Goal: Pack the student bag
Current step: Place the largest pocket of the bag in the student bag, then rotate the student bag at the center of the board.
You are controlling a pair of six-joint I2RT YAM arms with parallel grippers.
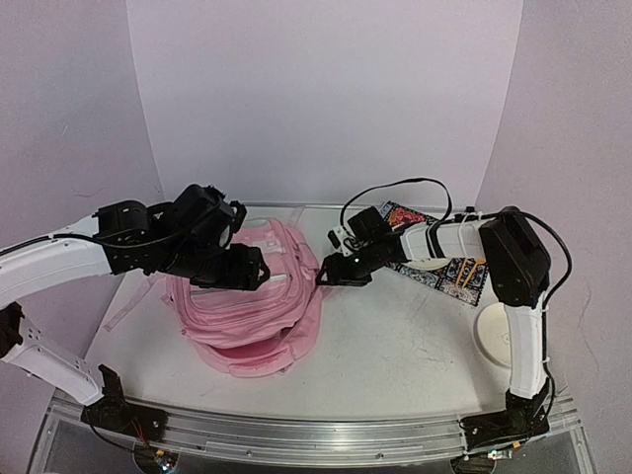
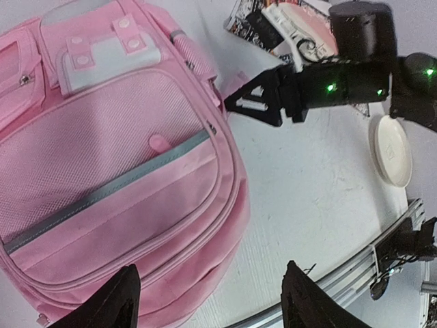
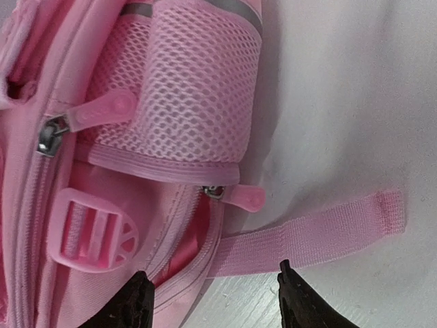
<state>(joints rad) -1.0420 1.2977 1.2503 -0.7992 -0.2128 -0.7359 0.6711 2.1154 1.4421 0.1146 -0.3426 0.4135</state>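
The student bag [image 1: 259, 314] is a soft pale-pink backpack lying flat on the table, left of centre. My left gripper [image 1: 244, 269] hovers above its front panel, jaws spread wide, holding nothing. In the left wrist view the bag [image 2: 116, 157] shows its zip pockets, white patch and grey stripe, with the left gripper [image 2: 215, 301] over its lower edge. My right gripper [image 1: 326, 273] is at the bag's right side. In the right wrist view, the right gripper [image 3: 215, 292] stands open over a pink strap [image 3: 321, 232] and a partly open zip [image 3: 196, 240] with its pink puller [image 3: 246, 197].
A patterned book [image 1: 439, 265] lies at the back right under the right arm. A white plate [image 1: 492, 336] sits near the right arm's base. The bag's mesh side pocket [image 3: 184, 89] and a round pink buckle [image 3: 92, 236] lie close to the right gripper. The table's metal front rail [image 2: 355, 270] is nearby.
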